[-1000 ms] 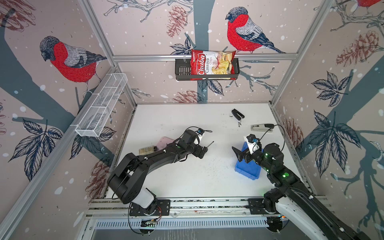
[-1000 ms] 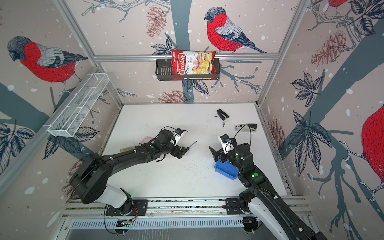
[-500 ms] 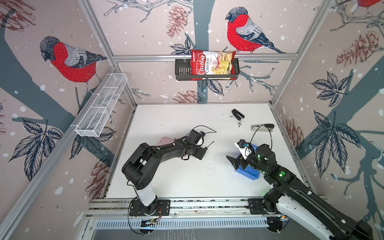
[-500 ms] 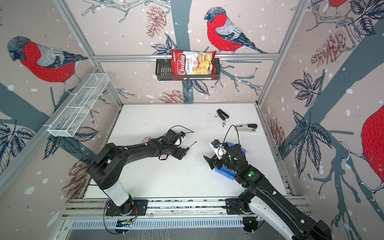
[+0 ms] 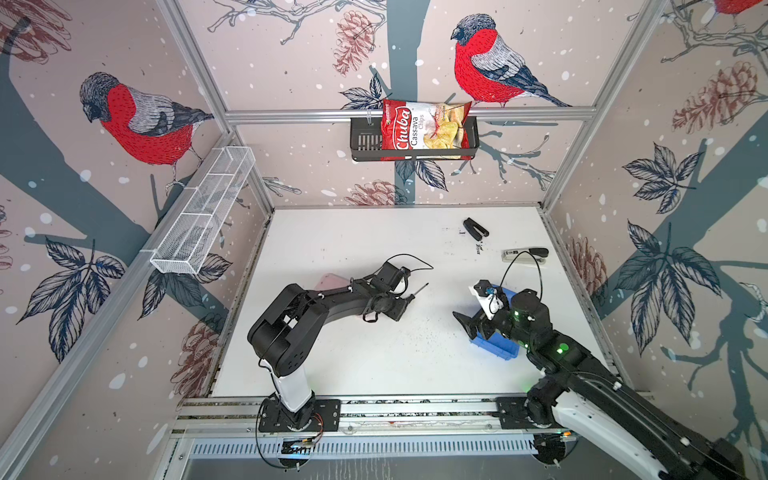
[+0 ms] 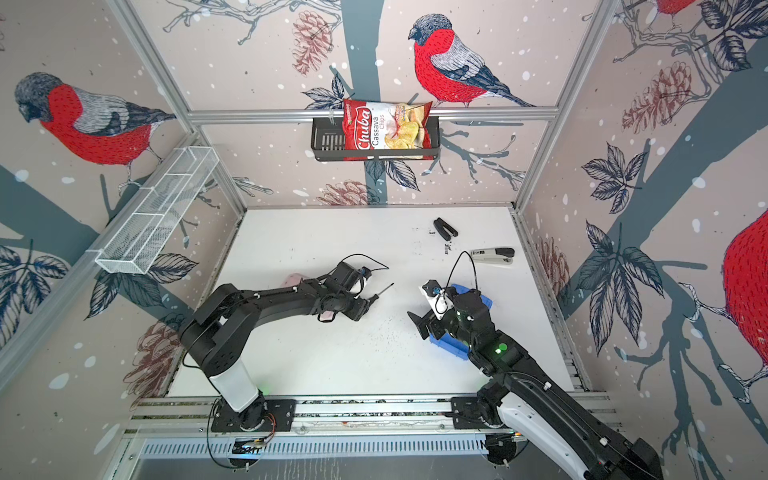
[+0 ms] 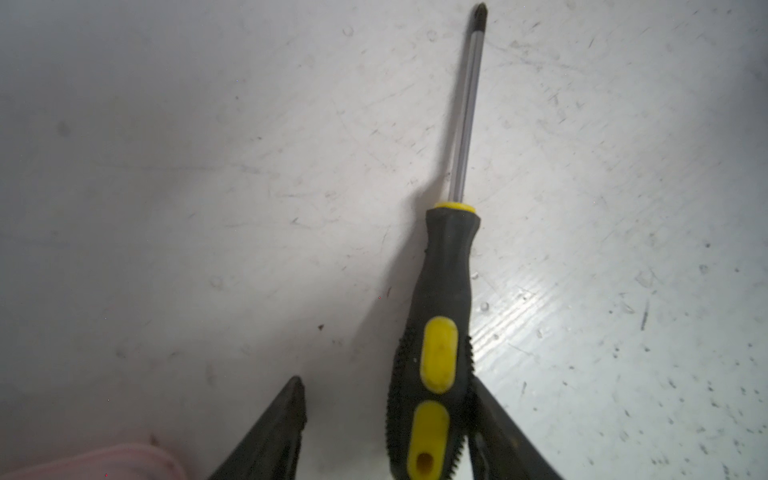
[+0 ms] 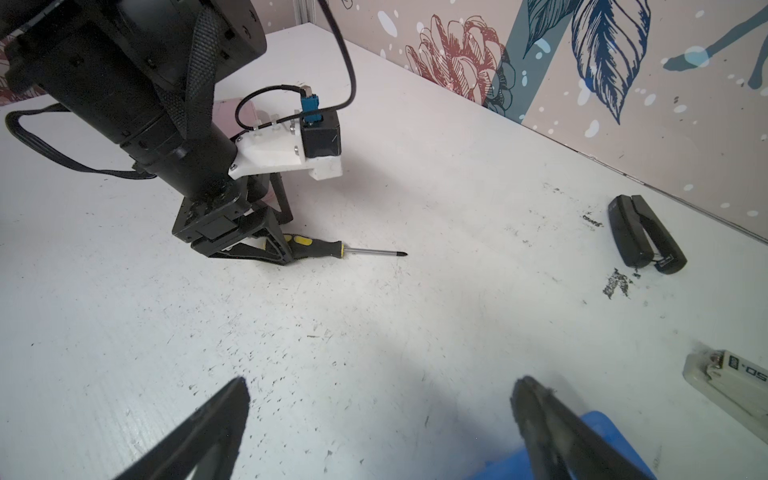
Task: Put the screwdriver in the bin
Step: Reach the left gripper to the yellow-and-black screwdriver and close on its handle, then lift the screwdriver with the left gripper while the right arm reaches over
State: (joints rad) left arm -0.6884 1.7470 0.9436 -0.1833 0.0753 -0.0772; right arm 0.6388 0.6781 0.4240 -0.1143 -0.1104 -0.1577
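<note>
Well apart from the bin [image 5: 498, 352], the screwdriver [image 7: 444, 282] lies flat; the left gripper [image 7: 385, 386] straddles its handle unclenched, touching one side only. Over the bin's edge, the right gripper [image 8: 380, 384] hangs released.

The only print that read clearly was on the red chip bag [image 5: 424, 131] [image 6: 384, 126] standing in the black slotted basket [image 5: 365, 143]. In both top views its big white script said "Chuba", with "Cassava Chips" in smaller dark letters beside it, all running sideways up the pack. Finer print in the bag's upper corner was too small to make out. On the tabletop [image 8: 415, 291] the pale stapler [image 8: 725, 376] carried dark characters near its end — something like "50", cut off by the frame edge.
</note>
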